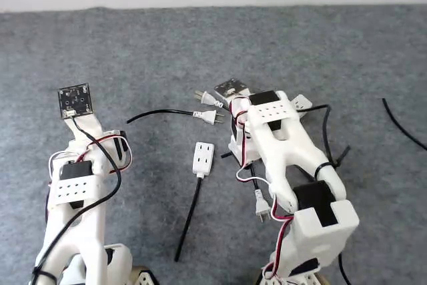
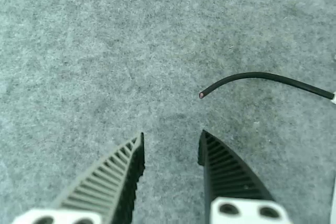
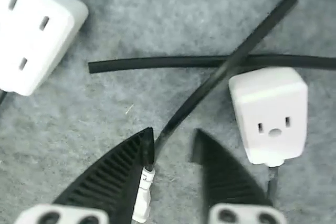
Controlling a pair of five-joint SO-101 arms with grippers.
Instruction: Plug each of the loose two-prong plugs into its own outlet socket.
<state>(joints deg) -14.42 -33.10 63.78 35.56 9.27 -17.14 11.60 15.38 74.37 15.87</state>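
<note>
Left gripper [image 2: 172,142] and right gripper [image 3: 173,139] released
Both are seen parted; a loose plug [image 1: 212,117] is noted at twelve o'clock of the outlet socket [image 1: 203,157]

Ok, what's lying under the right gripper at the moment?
Below the open right gripper, a black cord runs between the fingers, with a white socket beside it. The cord's white end tucks behind one finger, so its prongs are hidden.

Two arms: left arm [image 1: 77,195], right arm [image 1: 287,148]. Three white plugs: far plug [image 1: 203,98], middle plug [image 1: 213,117], near plug [image 1: 261,209]. Two white outlets by the right wrist: wide outlet [image 3: 31,30], small outlet [image 3: 269,111].
</note>
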